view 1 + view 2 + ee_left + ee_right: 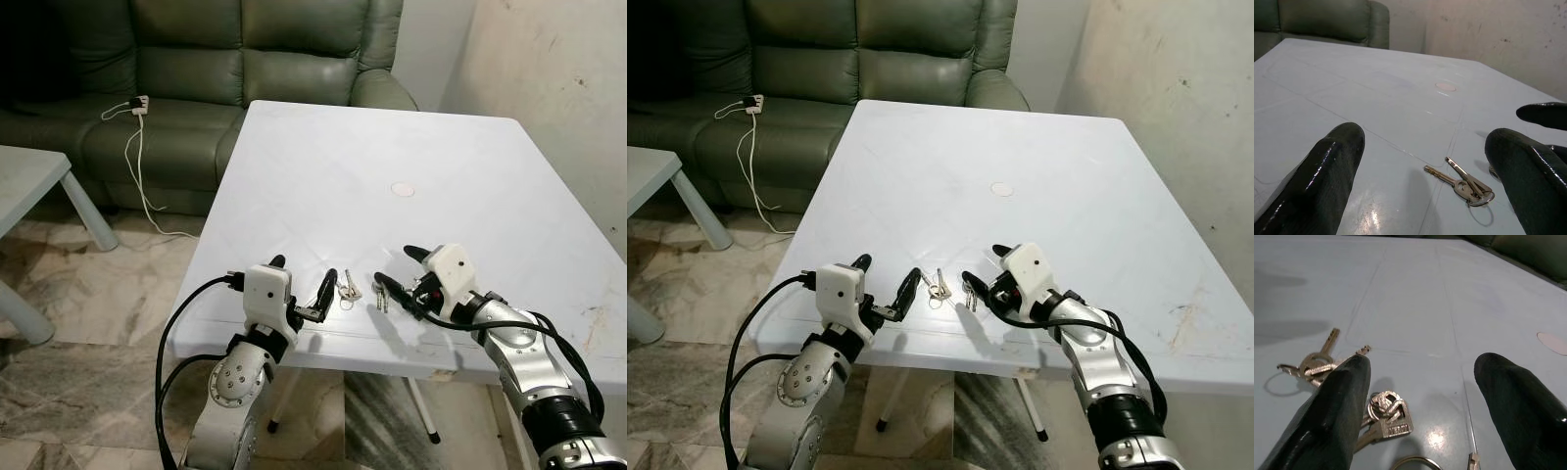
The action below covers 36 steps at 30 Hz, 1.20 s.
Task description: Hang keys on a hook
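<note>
Three key bunches [346, 288] [380, 292] — one table [392, 147].

We see a table [411, 147] of smooth, pale plastic with a soft sheen, scuffed at its near edge. Three bunches of keys, silvery and brass-toned, look like polished metal on thin wire rings. The left gripper [304, 284] and right gripper [397, 274] have glossy black fingers [1327, 181], faintly textured, under matt white plastic housings on brushed silver arms. At twelve o'clock, the sofa [245, 49] looks like creased olive leather with a dull shine. The floor [88, 333] is polished veined marble.
</note>
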Tool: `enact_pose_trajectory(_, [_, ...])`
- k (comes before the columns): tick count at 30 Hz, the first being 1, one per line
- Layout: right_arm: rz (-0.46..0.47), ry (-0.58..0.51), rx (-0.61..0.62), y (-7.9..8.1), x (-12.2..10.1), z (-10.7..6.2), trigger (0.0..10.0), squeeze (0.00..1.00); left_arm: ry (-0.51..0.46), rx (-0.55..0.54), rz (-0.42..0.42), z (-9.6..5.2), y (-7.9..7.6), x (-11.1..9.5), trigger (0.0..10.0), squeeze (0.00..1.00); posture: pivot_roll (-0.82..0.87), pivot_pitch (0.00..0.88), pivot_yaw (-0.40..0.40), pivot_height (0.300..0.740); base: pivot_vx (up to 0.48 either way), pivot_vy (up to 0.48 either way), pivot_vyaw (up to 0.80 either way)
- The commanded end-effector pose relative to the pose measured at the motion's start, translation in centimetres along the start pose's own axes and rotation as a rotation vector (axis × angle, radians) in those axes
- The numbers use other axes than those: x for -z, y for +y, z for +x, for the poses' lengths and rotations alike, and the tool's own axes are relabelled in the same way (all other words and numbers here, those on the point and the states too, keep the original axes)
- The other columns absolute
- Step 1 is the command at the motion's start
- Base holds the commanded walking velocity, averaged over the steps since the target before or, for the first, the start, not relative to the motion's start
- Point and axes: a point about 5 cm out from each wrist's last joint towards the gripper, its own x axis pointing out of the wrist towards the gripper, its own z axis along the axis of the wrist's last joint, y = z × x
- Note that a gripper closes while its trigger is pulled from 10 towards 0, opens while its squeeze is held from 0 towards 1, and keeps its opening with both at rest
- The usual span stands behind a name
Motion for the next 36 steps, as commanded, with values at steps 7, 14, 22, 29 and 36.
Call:
enact_pose_trajectory(7, [-0.037, 0.023, -0.066, 0.0, 0.4, 0.1, 10.0, 0.0, -0.009, 0.012, -0.03, 0.1, -1.0, -0.4, 10.0, 0.0, 0.05, 0.036, -0.105, 0.74, 0.0, 0.0, 0.0])
enact_pose_trajectory(14, [0.002, 0.021, -0.098, 0.6, 0.6, 0.7, 10.0, 0.0, -0.006, 0.009, -0.036, 0.1, -1.0, -0.4, 10.0, 0.0, 0.05, 0.042, -0.104, 0.74, 0.0, 0.0, 0.0])
enact_pose_trajectory(22, [0.068, -0.006, -0.143, 1.2, 0.0, 2.1, 7.3, 0.0, -0.004, 0.004, -0.035, 0.1, -1.0, -0.5, 10.0, 0.0, 0.06, 0.052, -0.104, 0.74, 0.0, 0.0, 0.0])
enact_pose_trajectory(29, [0.082, -0.001, -0.14, 1.3, -0.1, 2.6, 0.0, 0.0, -0.003, -0.005, -0.038, 0.0, -0.9, -0.6, 10.0, 0.0, 0.06, 0.057, -0.107, 0.74, 0.0, 0.0, 0.0])
enact_pose_trajectory(36, [0.094, 0.055, -0.133, 1.1, 0.8, 2.5, 10.0, 0.0, -0.001, -0.011, -0.041, 0.0, -0.9, -0.6, 10.0, 0.0, 0.06, 0.06, -0.108, 0.74, 0.0, 0.0, 0.0])
